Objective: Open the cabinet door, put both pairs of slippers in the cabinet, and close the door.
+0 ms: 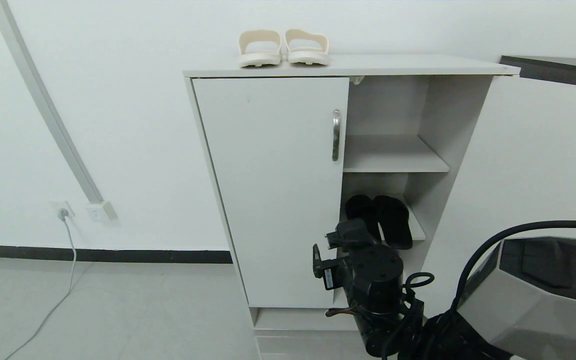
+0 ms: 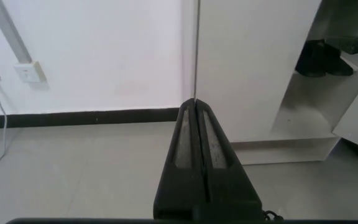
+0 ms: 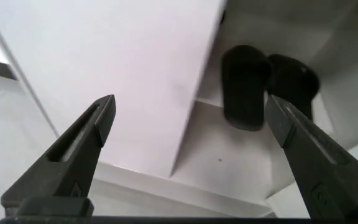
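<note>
Cabinet (image 1: 408, 65) with one door open: one pair of slippers inside, the other pair on top.

The right-hand door (image 1: 533, 165) stands swung wide; the left-hand door (image 1: 273, 190), with its metal handle (image 1: 336, 135), is closed. The black slippers (image 1: 380, 220) lie side by side on the lower shelf, below a bare upper shelf (image 1: 393, 155). The cream slippers (image 1: 283, 47) sit together on the cabinet top, near the wall. The right gripper (image 3: 190, 109) hangs just before the black pair, jaws spread wide, gripping nothing. The left gripper (image 2: 195, 106) is low above the floor, facing the cabinet's left edge, jaws pressed together.
</note>
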You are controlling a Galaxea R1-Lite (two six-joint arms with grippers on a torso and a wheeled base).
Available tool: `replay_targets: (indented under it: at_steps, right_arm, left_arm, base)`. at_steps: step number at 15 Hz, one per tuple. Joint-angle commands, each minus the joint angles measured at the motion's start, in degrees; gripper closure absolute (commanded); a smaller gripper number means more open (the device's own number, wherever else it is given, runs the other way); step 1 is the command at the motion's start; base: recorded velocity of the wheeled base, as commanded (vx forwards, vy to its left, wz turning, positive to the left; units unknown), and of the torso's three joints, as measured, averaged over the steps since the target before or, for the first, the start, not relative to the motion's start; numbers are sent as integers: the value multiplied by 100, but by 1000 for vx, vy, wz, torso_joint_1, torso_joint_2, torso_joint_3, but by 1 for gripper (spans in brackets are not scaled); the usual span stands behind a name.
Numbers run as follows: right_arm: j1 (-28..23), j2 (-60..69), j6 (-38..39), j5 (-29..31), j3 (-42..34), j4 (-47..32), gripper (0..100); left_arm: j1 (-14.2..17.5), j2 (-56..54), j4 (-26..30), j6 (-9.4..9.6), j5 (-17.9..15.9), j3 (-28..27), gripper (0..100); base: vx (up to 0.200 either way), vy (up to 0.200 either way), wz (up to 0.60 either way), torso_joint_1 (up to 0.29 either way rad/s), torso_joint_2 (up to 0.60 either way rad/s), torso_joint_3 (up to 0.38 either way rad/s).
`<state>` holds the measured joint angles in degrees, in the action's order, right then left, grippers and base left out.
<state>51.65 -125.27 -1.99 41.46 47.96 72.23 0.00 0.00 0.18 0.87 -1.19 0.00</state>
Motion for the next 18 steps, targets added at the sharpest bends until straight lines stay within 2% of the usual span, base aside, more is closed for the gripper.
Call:
replay_targets:
  at_steps: [1,3,11,18]
  right_arm:
    - [-6,-33,-3,-6,-6,2,0]
    - [-6,-33,-3,-50,-41,46,0]
    - [20,-103,-162,-200,-182,503,0]
    - [-6,-252,-170,-209,-208,582,0]
  left_arm:
    - [0,0,-1,1,5,0,100]
    - [0,0,-1,1,5,0,100]
    - [0,0,-1,10,-4,0,100]
    - [0,0,-1,10,5,0,100]
  base:
    - [0,200,0,2,7,2]
    - [0,200,0,2,2,7]
    - [0,0,0,0,0,0]
    - [0,0,0,0,0,0]
